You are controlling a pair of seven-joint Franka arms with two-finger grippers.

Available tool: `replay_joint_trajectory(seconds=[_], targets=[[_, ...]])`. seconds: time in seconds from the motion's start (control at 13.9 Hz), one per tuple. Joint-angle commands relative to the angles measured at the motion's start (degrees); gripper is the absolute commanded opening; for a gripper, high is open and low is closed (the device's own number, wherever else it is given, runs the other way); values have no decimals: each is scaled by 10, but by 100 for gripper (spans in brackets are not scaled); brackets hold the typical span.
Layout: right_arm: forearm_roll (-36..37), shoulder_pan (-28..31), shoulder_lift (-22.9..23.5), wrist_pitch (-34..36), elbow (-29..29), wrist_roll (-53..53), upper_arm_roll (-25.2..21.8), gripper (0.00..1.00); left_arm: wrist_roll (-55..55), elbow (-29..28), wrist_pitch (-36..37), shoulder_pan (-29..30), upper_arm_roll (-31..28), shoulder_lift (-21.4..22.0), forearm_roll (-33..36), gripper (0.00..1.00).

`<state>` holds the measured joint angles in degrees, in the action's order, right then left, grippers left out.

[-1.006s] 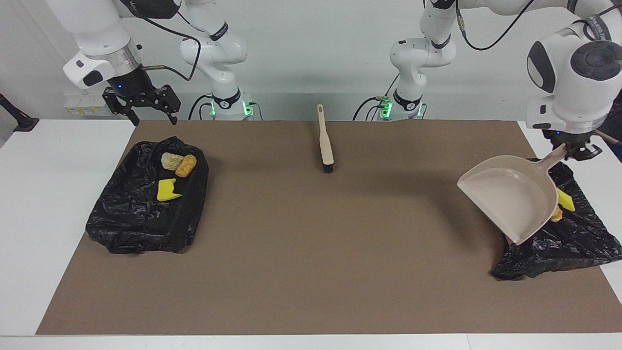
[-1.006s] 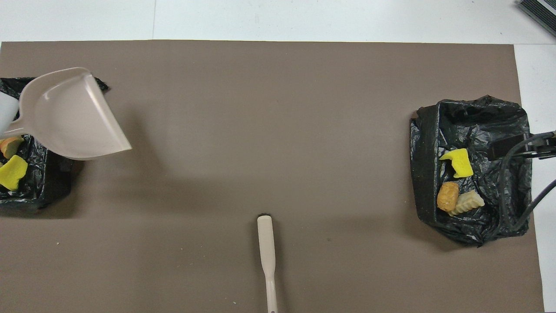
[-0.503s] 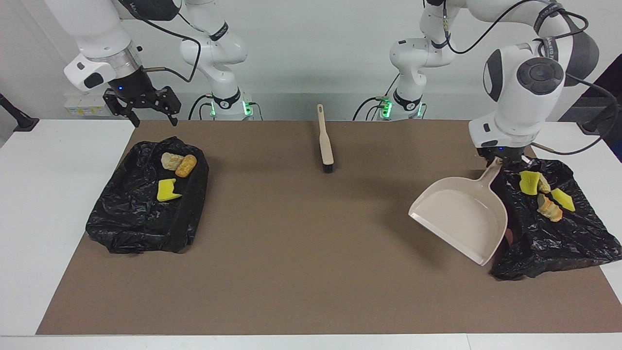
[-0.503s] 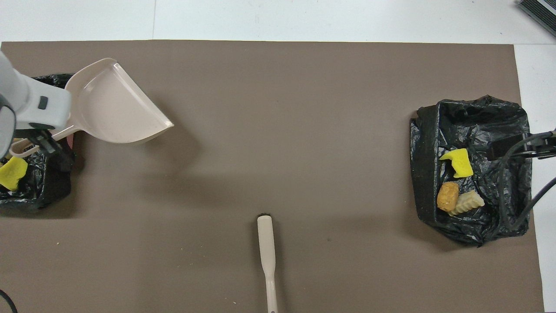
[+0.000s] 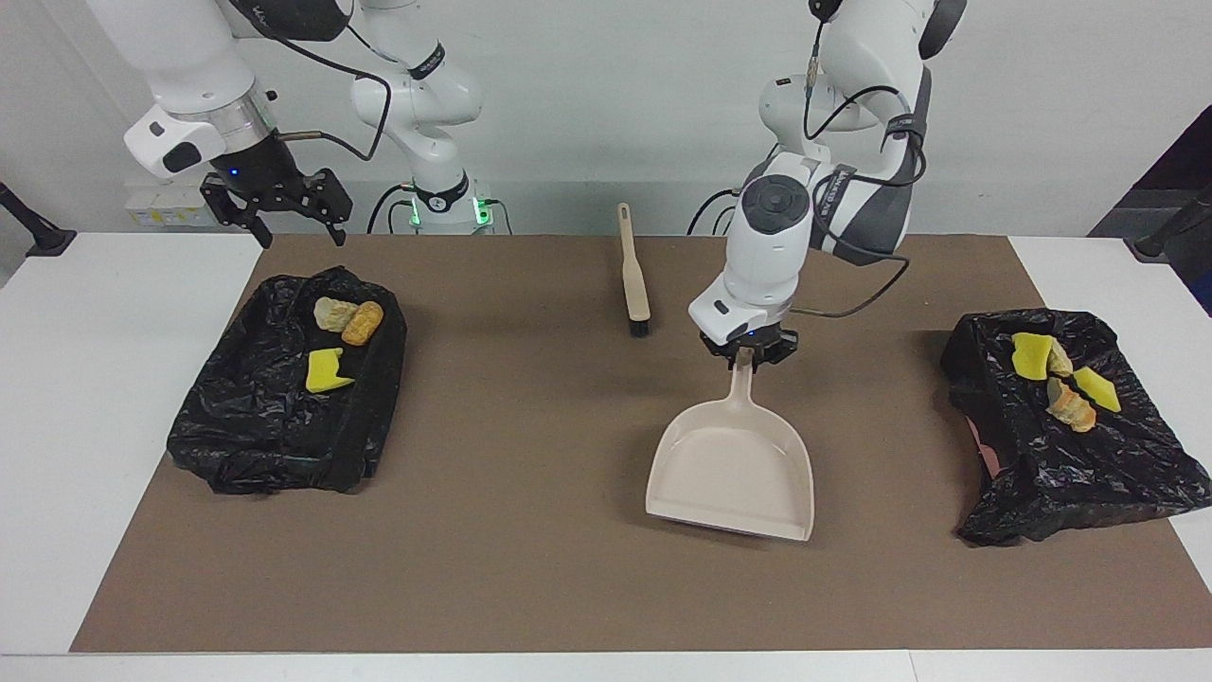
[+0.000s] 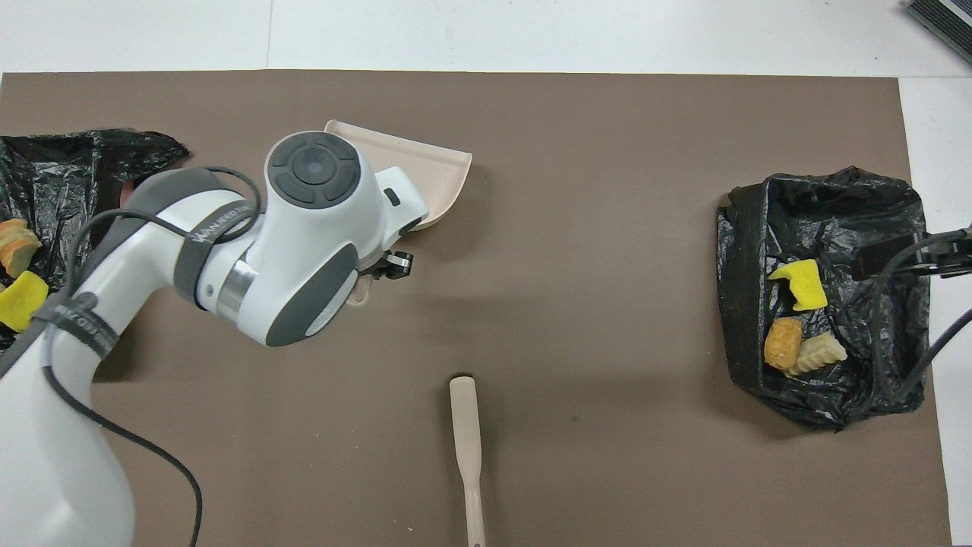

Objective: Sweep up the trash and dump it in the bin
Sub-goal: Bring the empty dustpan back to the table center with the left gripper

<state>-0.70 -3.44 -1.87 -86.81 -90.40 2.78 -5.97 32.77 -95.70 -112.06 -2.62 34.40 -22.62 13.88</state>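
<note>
Two bins point(image 5: 284, 407) hold all the trash point(image 5: 1053, 377); your left gripper point(image 5: 748, 353) grips the dustpan point(image 5: 734, 469) handle, so lower it flat, then release; right gripper point(image 5: 284, 210) waits open.

A robotics lab is indicated: two white arms point(image 5: 417, 85) are mounted at the twelve o'clock edge of a white table point(image 5: 85, 426), a brown mat point(image 5: 530, 568) is laid over it, loose cables point(image 5: 852, 303) are seen, and bare white walls point(image 5: 587, 85) are shown.
</note>
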Motion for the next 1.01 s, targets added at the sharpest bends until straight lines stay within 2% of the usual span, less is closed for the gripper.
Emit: replay_joint_trajectory(seconds=[0.0, 0.22, 0.43, 0.5, 0.57, 0.65, 0.72, 0.79, 0.93], targets=[[18, -1, -3, -4, 3, 18, -4, 100, 80, 10, -49, -19, 4, -23, -6, 0], [24, -2, -15, -6, 2, 22, -3, 100, 138, 11, -75, -44, 16, -61, -3, 0], [23, -2, -16, -6, -1, 18, -3, 100, 129, 13, -79, -46, 16, -61, 2, 1], [22, -2, -16, -6, -1, 18, -2, 100, 128, 12, -74, -47, 16, -60, 2, 19], [21, -2, -16, -6, -2, 16, -2, 100, 128, 11, -73, -49, 16, -60, 1, 43], [20, -2, -16, -6, -2, 16, -3, 100, 126, 10, -70, -49, 16, -59, 1, 74], [19, -2, -16, -6, -2, 17, -2, 100, 115, 10, -69, -50, 16, -55, 0, 95], [19, -2, -16, -6, -2, 17, -2, 100, 105, 8, -58, -50, 14, -46, -1, 100], [18, -2, -16, -6, -2, 17, -2, 100, 73, 5, -15, -51, -2, -17, -1, 100]])
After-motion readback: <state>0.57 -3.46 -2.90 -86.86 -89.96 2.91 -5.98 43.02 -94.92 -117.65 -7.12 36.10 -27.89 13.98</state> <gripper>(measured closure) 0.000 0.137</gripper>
